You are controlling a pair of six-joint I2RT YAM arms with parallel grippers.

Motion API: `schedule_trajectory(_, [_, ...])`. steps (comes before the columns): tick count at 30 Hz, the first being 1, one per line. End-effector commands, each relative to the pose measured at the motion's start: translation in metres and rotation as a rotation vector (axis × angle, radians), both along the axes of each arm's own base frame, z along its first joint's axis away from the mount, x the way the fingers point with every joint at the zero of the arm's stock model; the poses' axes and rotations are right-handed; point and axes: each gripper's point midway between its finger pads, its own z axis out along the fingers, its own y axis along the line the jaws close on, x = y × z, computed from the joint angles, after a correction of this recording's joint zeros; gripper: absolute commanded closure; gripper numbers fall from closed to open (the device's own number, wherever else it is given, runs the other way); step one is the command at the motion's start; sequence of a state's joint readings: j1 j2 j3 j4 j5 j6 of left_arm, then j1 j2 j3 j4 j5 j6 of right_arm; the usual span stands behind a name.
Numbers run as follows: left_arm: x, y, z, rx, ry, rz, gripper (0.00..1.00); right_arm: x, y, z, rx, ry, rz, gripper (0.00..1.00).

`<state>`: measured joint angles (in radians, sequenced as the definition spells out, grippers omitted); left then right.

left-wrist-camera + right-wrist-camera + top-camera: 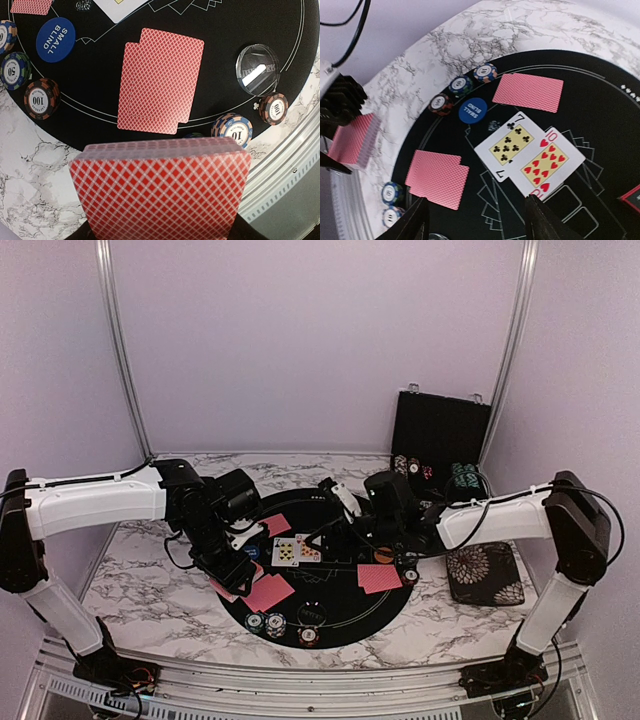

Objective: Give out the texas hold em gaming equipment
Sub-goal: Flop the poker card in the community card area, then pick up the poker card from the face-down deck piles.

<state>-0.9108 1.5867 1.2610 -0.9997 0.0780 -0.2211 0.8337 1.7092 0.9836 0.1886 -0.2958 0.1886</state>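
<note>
My left gripper (232, 575) is shut on a deck of red-backed cards (160, 190), held on edge above the near left rim of the mat; the deck also shows in the right wrist view (352, 140). A face-down pair (160, 80) lies just beyond it. My right gripper (477, 220) is open and empty above the mat's middle, over the face-up seven of clubs (510, 145) and ten of hearts (545, 162). A blue small-blind button (55, 40) and striped chip stacks (41, 98) lie at the left rim; more chips (232, 131) lie at the near rim.
The round black mat (330, 610) holds two more face-down pairs (278, 527) (379, 578), an orange button (384, 555) and a clear round button (257, 70). An open black chip case (440, 435) stands back right. A floral pad (483, 572) lies right. A metal rail (300, 680) runs along the front.
</note>
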Motion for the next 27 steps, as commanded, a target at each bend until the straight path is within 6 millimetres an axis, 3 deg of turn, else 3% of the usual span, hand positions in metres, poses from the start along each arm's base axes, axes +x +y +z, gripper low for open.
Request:
schedule_trajectory(1, [-0.001, -0.003, 0.009, -0.020, -0.005, -0.004, 0.49, -0.032, 0.012, 0.025, 0.210, 0.306, 0.108, 0.35])
schedule_trajectory(5, [-0.001, -0.005, 0.010, -0.023, -0.005, -0.009, 0.49, -0.047, 0.022, 0.031, 0.290, 0.491, 0.168, 0.29])
schedule_trajectory(9, [0.000, -0.008, 0.011, -0.027, -0.005, -0.017, 0.49, -0.056, 0.030, 0.024, 0.341, 0.652, 0.199, 0.26])
schedule_trajectory(27, [-0.004, -0.016, 0.013, -0.035, -0.004, -0.044, 0.49, -0.080, 0.082, 0.018, 0.463, 0.905, 0.324, 0.28])
